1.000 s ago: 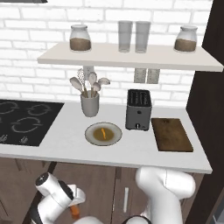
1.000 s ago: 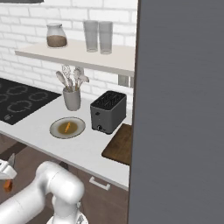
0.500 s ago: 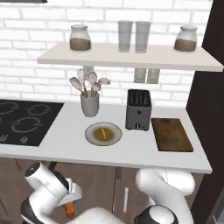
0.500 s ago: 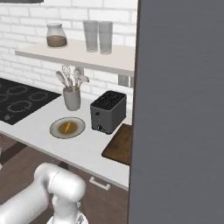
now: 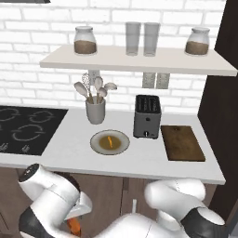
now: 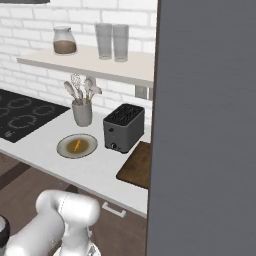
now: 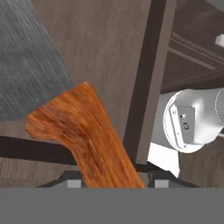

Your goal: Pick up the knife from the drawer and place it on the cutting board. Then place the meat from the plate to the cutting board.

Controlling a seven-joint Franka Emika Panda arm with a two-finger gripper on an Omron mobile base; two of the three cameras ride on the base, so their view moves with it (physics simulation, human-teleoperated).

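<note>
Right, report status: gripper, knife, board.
Gripper shut on the knife, orange handle between the fingers, low below the counter edge. Cutting board bare, right of the toaster. Meat on the plate.

The knife has a bright orange, wood-grained handle. The cutting board is dark brown, the plate pale beige with a brownish centre, the meat orange. The table is white, the toaster dark grey.
</note>
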